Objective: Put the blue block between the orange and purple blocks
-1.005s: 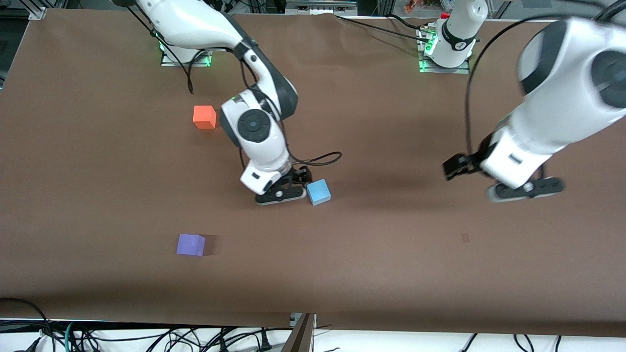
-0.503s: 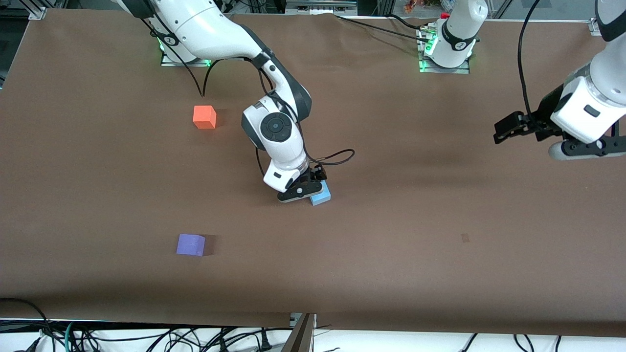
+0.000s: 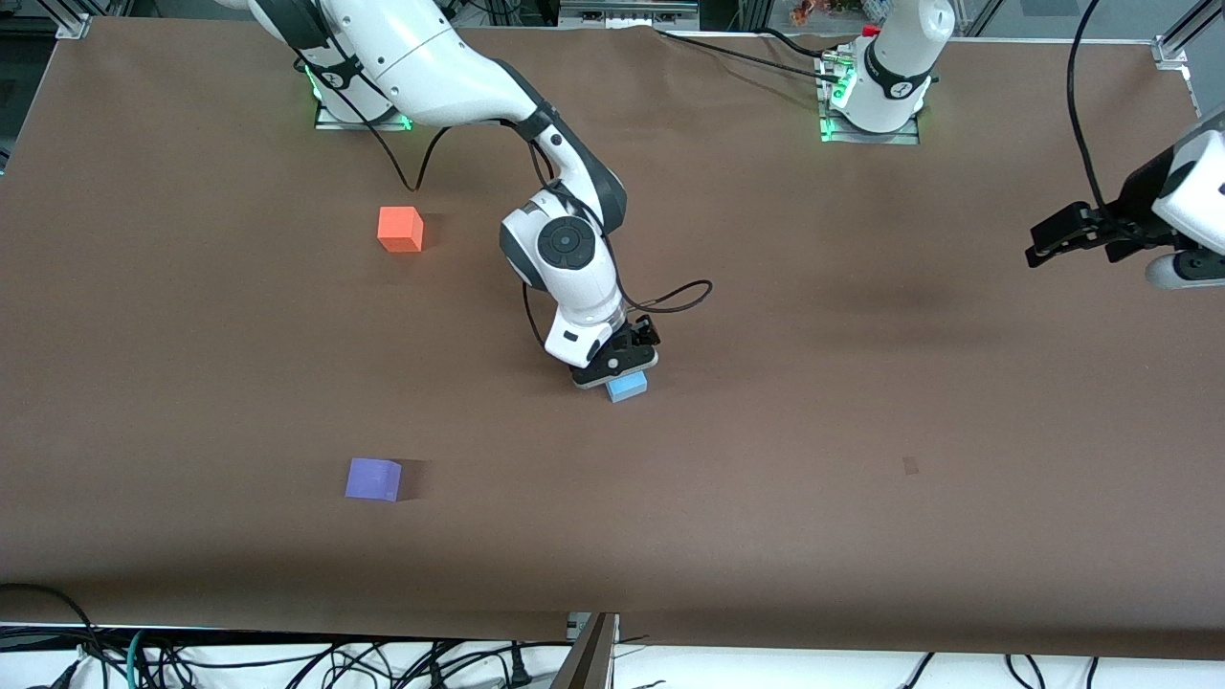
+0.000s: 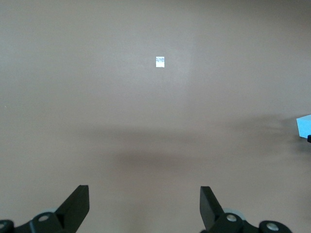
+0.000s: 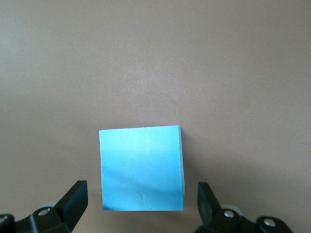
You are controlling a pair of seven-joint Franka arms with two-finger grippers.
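The blue block (image 3: 628,387) sits on the table near its middle, partly covered by my right hand. My right gripper (image 3: 617,366) is open just above it; in the right wrist view the block (image 5: 142,168) lies between the spread fingers (image 5: 73,199), not touched. The orange block (image 3: 400,230) lies toward the right arm's end, farther from the front camera. The purple block (image 3: 373,479) lies nearer to the front camera, in line with the orange one. My left gripper (image 3: 1077,233) is open and empty over the table's left-arm end; its wrist view shows bare table and a sliver of the blue block (image 4: 304,126).
A brown table cover (image 3: 813,459) spans the whole surface. A black cable (image 3: 670,299) loops beside my right wrist. A small pale mark (image 3: 910,466) lies on the cover toward the left arm's end.
My right gripper has moved over the blue block, which it was beside before. My left arm has drawn back toward its own end of the table.
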